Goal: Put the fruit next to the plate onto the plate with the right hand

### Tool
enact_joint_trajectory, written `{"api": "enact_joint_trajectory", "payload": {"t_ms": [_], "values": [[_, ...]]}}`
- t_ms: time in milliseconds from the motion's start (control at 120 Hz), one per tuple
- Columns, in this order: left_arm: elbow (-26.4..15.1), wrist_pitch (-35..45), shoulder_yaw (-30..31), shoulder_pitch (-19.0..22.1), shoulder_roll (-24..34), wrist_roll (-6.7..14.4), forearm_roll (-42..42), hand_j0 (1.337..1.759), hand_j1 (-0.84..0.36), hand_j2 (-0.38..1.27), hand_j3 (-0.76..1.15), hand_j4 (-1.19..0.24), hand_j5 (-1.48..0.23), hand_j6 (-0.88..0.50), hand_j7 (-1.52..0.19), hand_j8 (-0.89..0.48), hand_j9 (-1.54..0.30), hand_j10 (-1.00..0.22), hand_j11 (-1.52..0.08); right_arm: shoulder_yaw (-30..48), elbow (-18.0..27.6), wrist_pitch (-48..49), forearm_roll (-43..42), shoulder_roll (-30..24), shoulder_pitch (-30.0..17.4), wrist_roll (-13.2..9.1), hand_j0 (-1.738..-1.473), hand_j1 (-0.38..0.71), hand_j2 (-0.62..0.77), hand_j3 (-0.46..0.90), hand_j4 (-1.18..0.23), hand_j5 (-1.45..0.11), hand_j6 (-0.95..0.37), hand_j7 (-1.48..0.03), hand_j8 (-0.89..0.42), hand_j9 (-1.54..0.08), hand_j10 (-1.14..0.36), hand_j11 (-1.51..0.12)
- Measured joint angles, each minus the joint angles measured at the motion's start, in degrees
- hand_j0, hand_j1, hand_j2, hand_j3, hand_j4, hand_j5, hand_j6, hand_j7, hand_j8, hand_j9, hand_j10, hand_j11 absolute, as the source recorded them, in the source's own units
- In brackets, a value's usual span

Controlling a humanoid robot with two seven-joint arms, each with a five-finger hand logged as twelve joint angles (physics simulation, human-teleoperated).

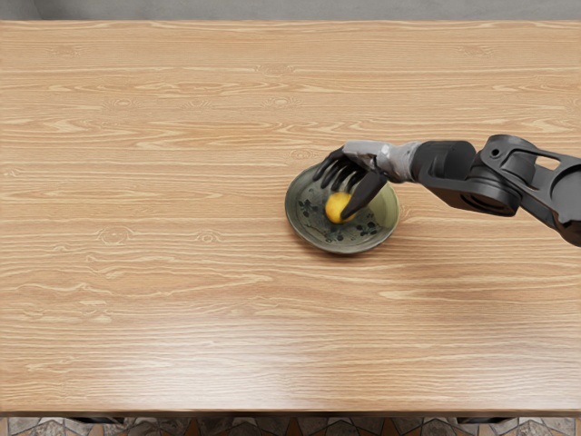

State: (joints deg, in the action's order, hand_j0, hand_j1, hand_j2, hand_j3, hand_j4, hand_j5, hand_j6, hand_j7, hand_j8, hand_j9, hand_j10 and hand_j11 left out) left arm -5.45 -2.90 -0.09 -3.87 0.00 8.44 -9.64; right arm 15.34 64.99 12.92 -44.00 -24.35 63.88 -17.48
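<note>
Partly hidden by the relaxed, spread right hand (350, 178), fruit (335, 209) rests on plate (307, 214).

Simulated home dining setup: wood-grain table (182, 182) fills the view, patterned floor tiles (272, 426) along the 6 o'clock edge, grey strip (272, 9) at 12, decorated green plate (300, 222) toward 3.

A wooden table (182, 272) with wavy grain fills most of the view; patterned floor tiles (272, 427) show below its near edge, a grey strip (272, 9) beyond its far edge
</note>
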Motion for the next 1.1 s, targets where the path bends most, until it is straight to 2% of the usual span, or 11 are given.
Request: {"api": "enact_joint_trajectory", "payload": {"t_ms": [175,267,375,500,725,1100], "values": [[0.0,0.0,0.0,0.0,0.0,0.0,0.0,1.658,0.32,0.0,0.0,-0.02,-0.03,-0.02,-0.03,-0.02,-0.03,-0.02,-0.03,0.1,0.0,0.2,1.1,-0.2,0.1,0.0,-1.658,0.05,-0.02,0.0,-0.35,-0.45,-0.35,-0.45,-0.33,-0.45,-0.34,-0.45],[0.0,0.0,0.0,0.0,0.0,0.0,0.0,1.658,0.32,0.0,0.0,-0.02,-0.03,-0.02,-0.03,-0.02,-0.03,-0.02,-0.03,0.1,0.0,1.0,4.5,-0.6,0.3,0.0,-1.658,-0.06,-0.02,0.0,-0.25,-0.33,-0.25,-0.32,-0.24,-0.32,-0.24,-0.33],[0.0,0.0,0.0,0.0,0.0,0.0,0.0,1.658,0.32,0.0,0.0,-0.02,-0.03,-0.02,-0.03,-0.02,-0.03,-0.02,-0.03,0.2,0.1,4.1,8.8,-2.9,0.6,0.2,-1.658,-0.18,-0.01,0.0,-0.15,-0.19,-0.15,-0.19,-0.14,-0.19,-0.14,-0.19],[0.0,0.0,0.0,0.0,0.0,0.0,0.0,1.658,0.32,0.0,0.0,-0.02,-0.03,-0.02,-0.03,-0.02,-0.03,-0.02,-0.03,2.1,0.4,9.7,13.7,-5.8,0.4,0.3,-1.658,-0.26,-0.01,0.0,-0.08,-0.1,-0.08,-0.1,-0.08,-0.1,-0.08,-0.1],[0.0,0.0,0.0,0.0,0.0,0.0,0.0,1.658,0.32,0.0,0.0,-0.02,-0.03,-0.02,-0.03,-0.02,-0.03,-0.02,-0.03,3.2,0.5,19.9,22.6,-11.4,0.0,0.3,-1.658,-0.32,0.0,0.0,-0.03,-0.03,-0.03,-0.03,-0.03,-0.03,-0.03,-0.03],[0.0,0.0,0.0,0.0,0.0,0.0,0.0,1.658,0.32,0.0,0.0,-0.02,-0.03,-0.02,-0.03,-0.02,-0.03,-0.02,-0.03,4.9,0.2,22.0,30.6,-18.7,-1.8,0.3,-1.658,-0.35,0.0,0.0,-0.01,-0.01,-0.01,-0.01,-0.01,-0.01,0.0,-0.01]]}}
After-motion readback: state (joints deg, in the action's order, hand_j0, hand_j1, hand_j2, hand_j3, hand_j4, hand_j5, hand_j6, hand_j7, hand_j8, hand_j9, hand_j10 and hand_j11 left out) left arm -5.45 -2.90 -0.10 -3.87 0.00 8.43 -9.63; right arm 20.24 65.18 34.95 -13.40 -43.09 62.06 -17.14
